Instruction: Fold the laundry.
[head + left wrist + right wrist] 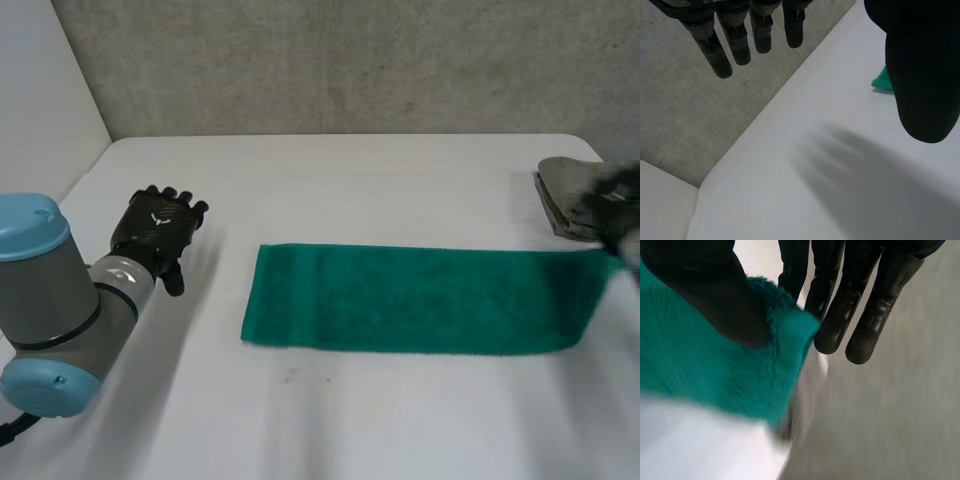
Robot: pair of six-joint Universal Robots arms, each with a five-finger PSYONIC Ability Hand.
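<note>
Grey left arm [60, 290]; plush rectangular green towel [410, 298]

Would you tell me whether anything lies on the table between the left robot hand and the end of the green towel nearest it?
Nothing visible does: only bare table lies between the left robot hand and that end of the green towel. The right robot hand pinches the opposite end.

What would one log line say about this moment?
left hand: open, over table | right hand: pinching towel end | towel: green strip on table | grey cloth: near right hand
</note>
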